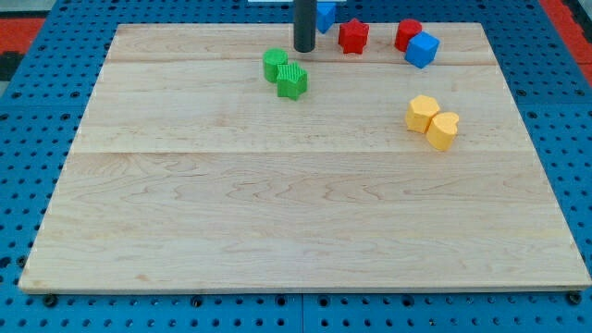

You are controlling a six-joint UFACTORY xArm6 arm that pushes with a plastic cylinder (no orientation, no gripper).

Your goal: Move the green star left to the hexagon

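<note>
- My tip (pixel 304 49) stood on the wooden board (pixel 277 231) near the view's top edge, a little left of the board's middle line; the rod rose straight up and out of the view
- This arm carried a bare rod only, so it had no jaws to hold open or clench, and it grasped nothing
- Two green blocks sat touching each other just below and to the view's left of my tip: the green block (pixel 275 65) nearer the view's left was a round cylinder, while the green star lay at its lower right
- My tip was just beside the upper right of that green pair, close to it but with a thin strip of board between them
- A blue block (pixel 326 13) peeked out from behind the rod at the view's top, mostly hidden, so its shape was unclear
- A red star (pixel 352 36) lay to the view's right of my tip, near it but apart
- Further to the view's right a red block (pixel 408 34) with a rounded top touched a blue cube (pixel 422 49) at its lower right
- Lower on the view's right side a yellow hexagon (pixel 422 113) touched a yellow heart-like block (pixel 442 130); both lay well apart from the green pair
- Blue pegboard (pixel 28 139) surrounded the board on all sides
</note>
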